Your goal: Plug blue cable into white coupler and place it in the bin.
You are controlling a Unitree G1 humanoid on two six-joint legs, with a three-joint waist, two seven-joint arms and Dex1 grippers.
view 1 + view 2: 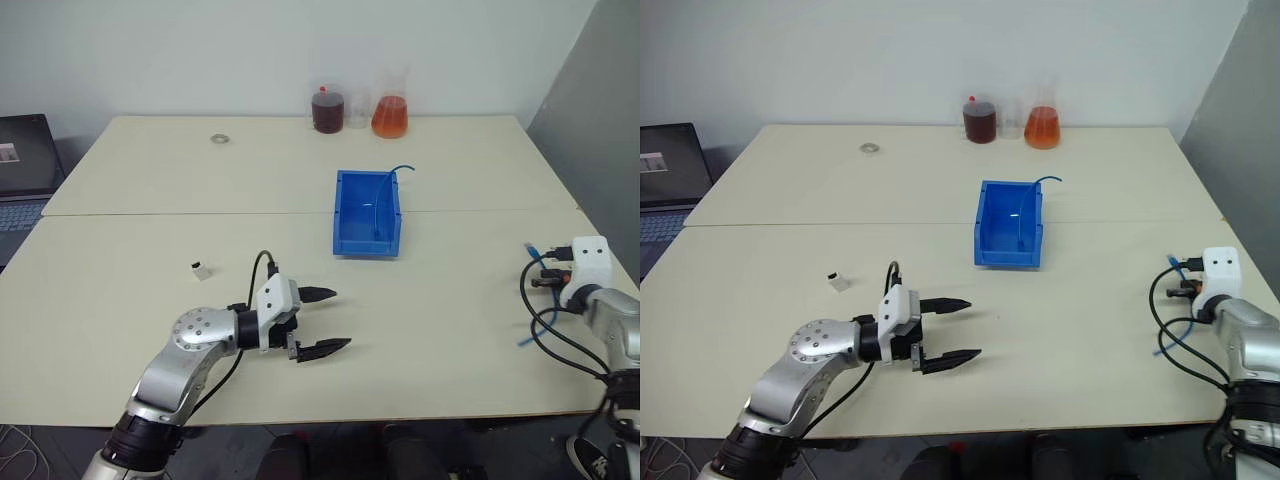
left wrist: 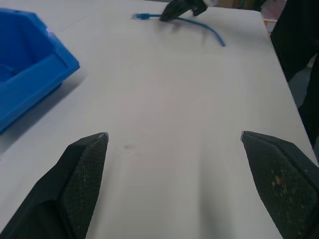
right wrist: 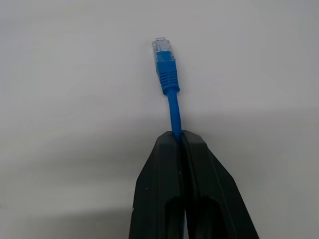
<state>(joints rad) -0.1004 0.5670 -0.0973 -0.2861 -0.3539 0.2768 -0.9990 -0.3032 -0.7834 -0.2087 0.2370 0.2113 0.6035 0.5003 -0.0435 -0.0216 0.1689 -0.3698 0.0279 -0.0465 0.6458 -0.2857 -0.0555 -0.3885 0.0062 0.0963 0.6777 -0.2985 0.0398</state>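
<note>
Two black fingers point(image 2: 82, 179) of the left gripper point(image 1: 322, 322) are nearest, pointy and rough like sandpaper, spread wide apart with nothing between them. They hang just over the pale, smooth surface point(image 1: 150, 240).

Over at the right edge, the right gripper point(image 1: 541, 270) has its fingers point(image 3: 164, 189) pressed together on the blue cable point(image 3: 173, 112). The right wrist view shows this up close: the thin cord sticks out past the fingertips, with a ribbed blue sleeve and a small clear plug point(image 3: 161, 47) at the tip. From the head views the plug is just a tiny blue dot, and the rest of the cable curls down beside the arm.

The head views also show the white coupler point(image 1: 202, 270), a tiny boxy block, lying alone on the surface, near the left arm and well apart from the cable.

The bin point(image 1: 350, 235) is a shiny blue plastic box in the middle of the surface. A second blue cord point(image 1: 390, 185) pokes up out of it.

By the far edge stand jars point(image 1: 328, 110) of dark and orange liquid, and a small grey ring point(image 1: 218, 138) lies off to their left.
</note>
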